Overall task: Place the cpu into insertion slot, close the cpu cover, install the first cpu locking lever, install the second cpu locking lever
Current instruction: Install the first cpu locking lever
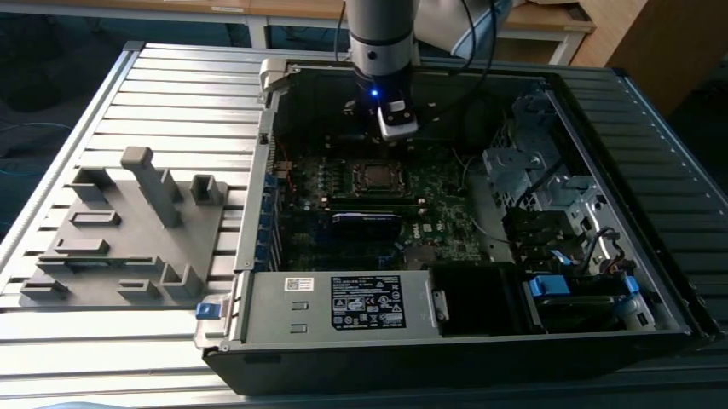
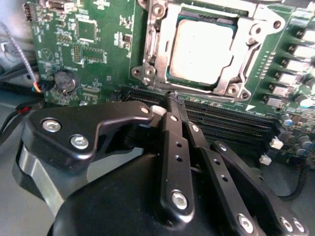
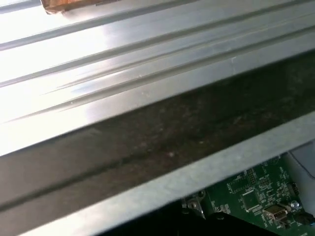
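The cpu (image 2: 201, 45), a dull silver square, lies in the insertion slot on the green motherboard (image 2: 98, 44) and hides the slot itself. The silvery cpu cover (image 2: 156, 46) lies flat around it, framing its metal top. In the second wrist view my gripper (image 2: 173, 98) hangs just short of the socket's edge, above the memory slots, its black fingers (image 2: 171, 132) pressed together with nothing between them. In the exterior view the gripper (image 1: 394, 129) hovers inside the open computer case, just beyond the socket with its cover (image 1: 376, 175).
Long black memory slots (image 2: 231, 123) run beside the socket. A coin battery (image 2: 64, 81) sits on the board. The case holds a power supply (image 1: 341, 302) and a drive cage (image 1: 534, 170). A grey fixture block (image 1: 125, 230) stands on the ribbed table at the exterior view's left.
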Motion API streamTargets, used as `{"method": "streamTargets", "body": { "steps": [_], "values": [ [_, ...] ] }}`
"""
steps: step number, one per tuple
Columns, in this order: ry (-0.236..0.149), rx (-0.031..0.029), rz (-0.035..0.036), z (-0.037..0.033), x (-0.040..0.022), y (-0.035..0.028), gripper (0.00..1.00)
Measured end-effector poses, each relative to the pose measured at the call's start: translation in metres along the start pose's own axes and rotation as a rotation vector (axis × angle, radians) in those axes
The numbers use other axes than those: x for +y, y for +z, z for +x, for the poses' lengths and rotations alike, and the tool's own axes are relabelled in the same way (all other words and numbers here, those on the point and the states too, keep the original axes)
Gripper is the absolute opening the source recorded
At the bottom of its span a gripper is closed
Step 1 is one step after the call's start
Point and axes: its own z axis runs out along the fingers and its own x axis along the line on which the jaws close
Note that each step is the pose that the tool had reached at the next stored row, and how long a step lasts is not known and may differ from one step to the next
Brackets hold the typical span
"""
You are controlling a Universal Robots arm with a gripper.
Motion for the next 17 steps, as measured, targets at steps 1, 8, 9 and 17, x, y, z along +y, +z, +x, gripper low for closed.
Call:
{"method": "streamTargets", "body": {
  "steps": [1,8,9,17],
  "values": [
    [0.000,0.0104,0.0102,-0.0015,0.0005,0.0002,0.11],
    [0.002,0.0518,0.0382,-0.0085,0.0032,0.0014,0.11],
    [0.002,0.0519,0.0384,-0.0085,0.0032,0.0013,0.11],
    [0.002,0.0522,0.0374,-0.0134,-0.0091,0.0005,0.11]
  ]
}}
